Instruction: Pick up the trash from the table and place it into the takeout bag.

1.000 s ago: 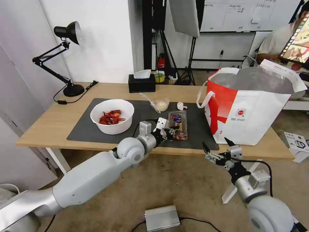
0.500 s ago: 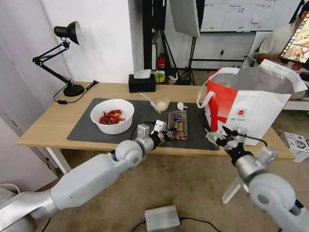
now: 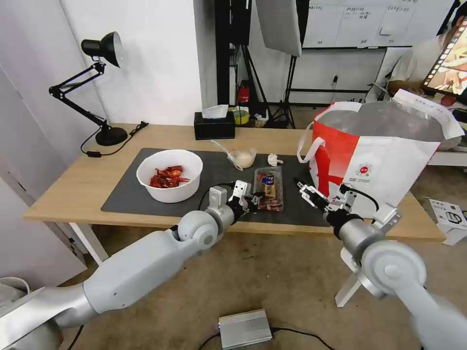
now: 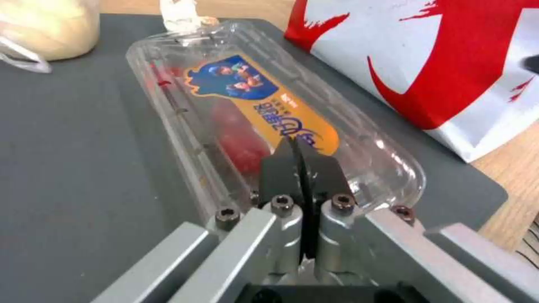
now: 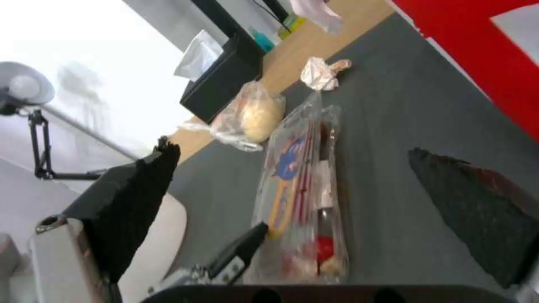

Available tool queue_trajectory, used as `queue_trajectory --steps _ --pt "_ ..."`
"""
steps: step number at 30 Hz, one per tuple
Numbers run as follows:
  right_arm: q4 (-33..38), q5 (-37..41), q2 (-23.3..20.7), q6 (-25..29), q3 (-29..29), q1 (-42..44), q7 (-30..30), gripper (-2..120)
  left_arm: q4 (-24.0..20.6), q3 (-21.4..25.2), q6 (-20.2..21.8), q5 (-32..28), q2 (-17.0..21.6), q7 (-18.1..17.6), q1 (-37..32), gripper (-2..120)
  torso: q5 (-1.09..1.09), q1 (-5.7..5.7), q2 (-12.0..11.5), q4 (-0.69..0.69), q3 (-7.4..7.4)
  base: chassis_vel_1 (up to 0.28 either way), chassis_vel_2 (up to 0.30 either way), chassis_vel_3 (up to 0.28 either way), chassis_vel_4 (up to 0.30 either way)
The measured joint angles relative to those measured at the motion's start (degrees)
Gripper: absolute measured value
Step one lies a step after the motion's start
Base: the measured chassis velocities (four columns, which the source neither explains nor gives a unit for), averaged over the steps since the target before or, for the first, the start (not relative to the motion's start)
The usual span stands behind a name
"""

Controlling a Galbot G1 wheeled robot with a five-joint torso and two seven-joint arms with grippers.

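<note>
On the dark mat [image 3: 124,197] of the table [image 3: 73,187] lie a white bowl of red shells [image 3: 169,175], a small clear plastic bag with something pale in it, a crumpled tissue [image 3: 274,159] and the clear tray [image 3: 269,187]. My left gripper [image 3: 253,198] is shut, and its fingertips [image 4: 297,155] lie over the tray's [image 4: 225,92] near end. My right gripper [image 3: 323,194] hangs wide open above the mat's right edge, between the tray [image 5: 303,198] and the takeout bag [image 3: 379,160]. The right wrist view shows its two dark fingers [image 5: 140,198] spread either side of the tray.
A black desk lamp [image 3: 104,87] stands at the table's far left. A black tissue box [image 3: 214,125] sits at the back edge. A grey box [image 3: 244,328] lies on the floor in front. The bag stands on the table's right end.
My right arm has risen a little and swung left, over the mat beside the bag. The left gripper stays at the tray's near end.
</note>
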State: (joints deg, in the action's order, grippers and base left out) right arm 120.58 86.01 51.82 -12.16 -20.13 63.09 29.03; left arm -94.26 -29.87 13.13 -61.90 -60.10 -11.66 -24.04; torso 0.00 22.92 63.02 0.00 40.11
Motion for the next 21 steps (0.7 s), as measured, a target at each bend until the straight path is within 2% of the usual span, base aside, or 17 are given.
queue_trajectory --steps 6,21 --pt "-3.5 1.5 1.9 -0.8 1.3 -3.7 0.7 100 0.9 -0.9 -0.3 0.0 -1.4 -0.1 1.0 0 0.0 0.0 0.0 -0.02 0.0 0.0 0.0 0.0 0.0" --pt "-13.0 3.2 6.7 -5.4 5.0 -13.2 3.6 100 1.3 -1.3 -0.5 -0.1 -1.6 -0.6 1.1 0 -0.01 0.0 0.0 0.0 0.0 0.0 0.0 0.0 0.0"
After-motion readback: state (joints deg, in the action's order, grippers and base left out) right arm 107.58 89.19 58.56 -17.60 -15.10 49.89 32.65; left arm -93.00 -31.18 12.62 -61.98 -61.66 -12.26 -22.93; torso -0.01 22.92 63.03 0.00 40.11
